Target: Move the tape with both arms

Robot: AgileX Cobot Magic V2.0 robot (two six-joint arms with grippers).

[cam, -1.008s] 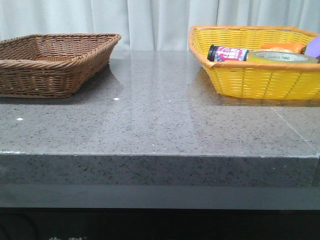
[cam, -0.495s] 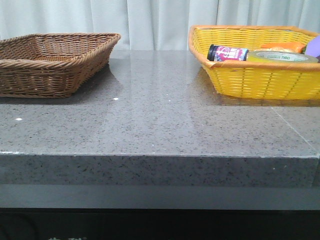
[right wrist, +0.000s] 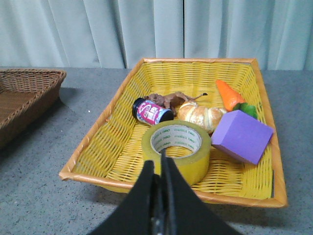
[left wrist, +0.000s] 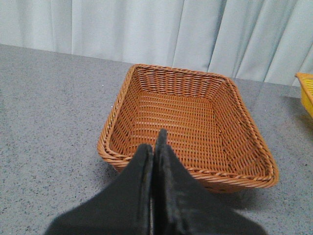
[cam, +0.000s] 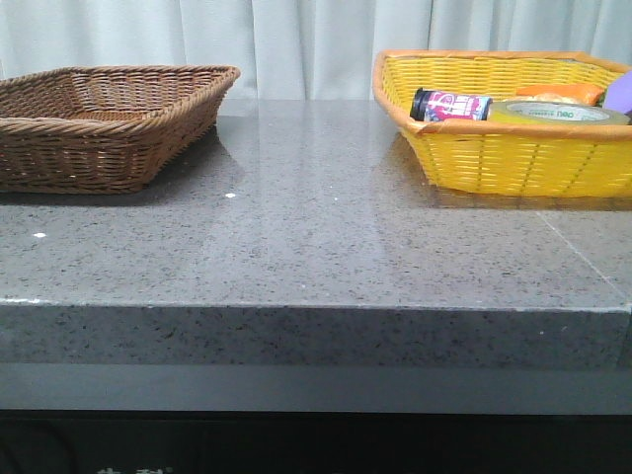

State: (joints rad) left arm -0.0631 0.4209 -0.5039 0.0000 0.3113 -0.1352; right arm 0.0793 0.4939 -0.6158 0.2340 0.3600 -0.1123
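The tape (right wrist: 177,148), a wide yellow roll with a white core printed in green, lies flat in the yellow basket (right wrist: 98,137) near its front wall. In the front view the tape (cam: 558,113) shows just over the basket's rim (cam: 494,128) at the right. My right gripper (right wrist: 157,164) is shut and empty, hovering in front of the basket, its tips in line with the tape's near side. My left gripper (left wrist: 154,142) is shut and empty, held back in front of the brown wicker basket (left wrist: 122,117). Neither arm shows in the front view.
The yellow basket also holds a small dark bottle with a pink label (right wrist: 151,111), a bread roll (right wrist: 201,116), a carrot (right wrist: 229,93), a purple block (right wrist: 241,135) and a brown toy (right wrist: 168,100). The brown basket (cam: 109,123) stands at the left of the grey stone table (cam: 316,237).
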